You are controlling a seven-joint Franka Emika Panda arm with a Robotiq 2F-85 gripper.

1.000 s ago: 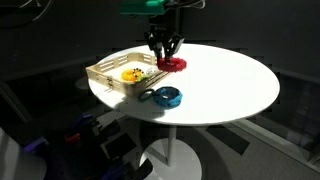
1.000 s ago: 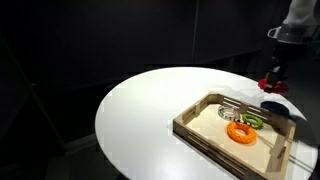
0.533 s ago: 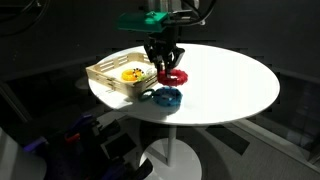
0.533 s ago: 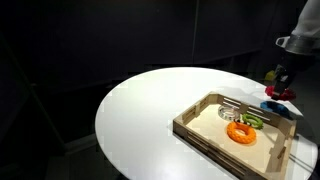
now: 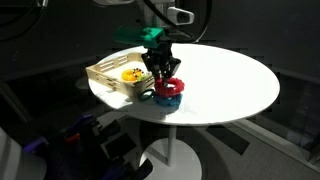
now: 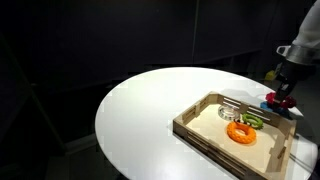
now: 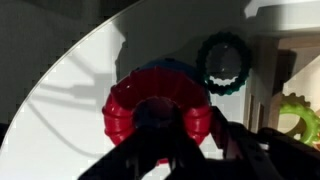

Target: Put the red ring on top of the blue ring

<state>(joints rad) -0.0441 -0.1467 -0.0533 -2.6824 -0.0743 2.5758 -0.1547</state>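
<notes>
The red ring (image 5: 171, 88) sits right above the blue ring (image 5: 167, 101) near the table's front edge, beside the tray. Whether the two touch I cannot tell. My gripper (image 5: 162, 74) is shut on the red ring, with one finger through its hole. In the wrist view the red ring (image 7: 150, 108) fills the middle. Only a blue sliver of the blue ring (image 7: 168, 67) shows behind it. My gripper (image 7: 195, 132) appears as dark fingers at the bottom. In an exterior view the gripper (image 6: 283, 93) holds the red ring (image 6: 276, 98) past the tray's far corner.
A wooden tray (image 5: 105, 72) stands on the round white table (image 5: 230, 85) and holds a yellow ring (image 5: 131, 74). It also shows in an exterior view (image 6: 205, 128) with an orange ring (image 6: 240, 132) and a green piece (image 6: 252, 122). A dark-green ring (image 7: 222, 62) lies beside the blue ring.
My gripper has carried the red ring forward along the tray and down, from the tray's far corner to right over the blue ring.
</notes>
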